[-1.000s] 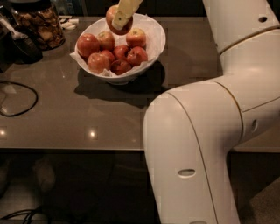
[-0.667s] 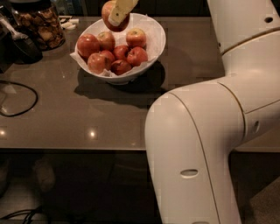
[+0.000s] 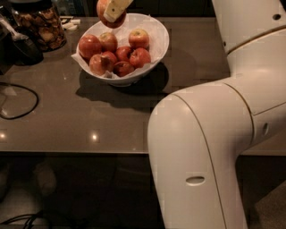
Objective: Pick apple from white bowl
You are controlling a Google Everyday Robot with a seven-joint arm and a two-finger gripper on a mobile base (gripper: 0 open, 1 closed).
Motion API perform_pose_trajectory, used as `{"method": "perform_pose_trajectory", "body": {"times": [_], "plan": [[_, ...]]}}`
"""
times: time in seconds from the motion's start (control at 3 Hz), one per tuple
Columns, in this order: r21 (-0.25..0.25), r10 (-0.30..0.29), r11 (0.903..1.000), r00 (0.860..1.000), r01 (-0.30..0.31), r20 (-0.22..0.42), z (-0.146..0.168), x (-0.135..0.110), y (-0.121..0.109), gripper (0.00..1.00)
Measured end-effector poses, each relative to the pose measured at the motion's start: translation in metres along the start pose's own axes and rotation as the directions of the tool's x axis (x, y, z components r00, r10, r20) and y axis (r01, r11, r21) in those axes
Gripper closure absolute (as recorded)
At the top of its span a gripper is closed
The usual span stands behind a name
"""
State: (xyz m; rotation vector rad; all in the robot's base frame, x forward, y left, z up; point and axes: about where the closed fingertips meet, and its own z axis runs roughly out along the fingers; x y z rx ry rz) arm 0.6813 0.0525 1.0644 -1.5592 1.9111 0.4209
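My gripper (image 3: 112,12) is at the top edge of the camera view, above the far rim of the white bowl (image 3: 158,44). It is shut on the apple (image 3: 103,10), red-orange, held clear above the bowl and partly cut off by the frame's top. The bowl stands on the dark table with a crinkled paper lining and holds several other red apples (image 3: 117,54). My large white arm fills the right and lower right of the view.
A glass jar of brown snacks (image 3: 39,27) stands at the back left. A dark object (image 3: 18,47) lies beside it. A black cable loop (image 3: 18,103) lies on the table at the left. The table's front edge (image 3: 76,153) runs across the middle.
My gripper has lifted the apple higher and a little to the left, up from the bowl's far rim to the frame's top edge. The bowl's other apples have stayed put.
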Motion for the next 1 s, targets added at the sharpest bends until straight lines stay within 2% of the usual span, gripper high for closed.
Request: {"method": "perform_pose_trajectory", "body": {"times": [1.0], "plan": [[-0.030, 0.052, 0.9982, 0.998, -0.051, 0.025, -0.006, 0.005, 0.020, 1.00]]}}
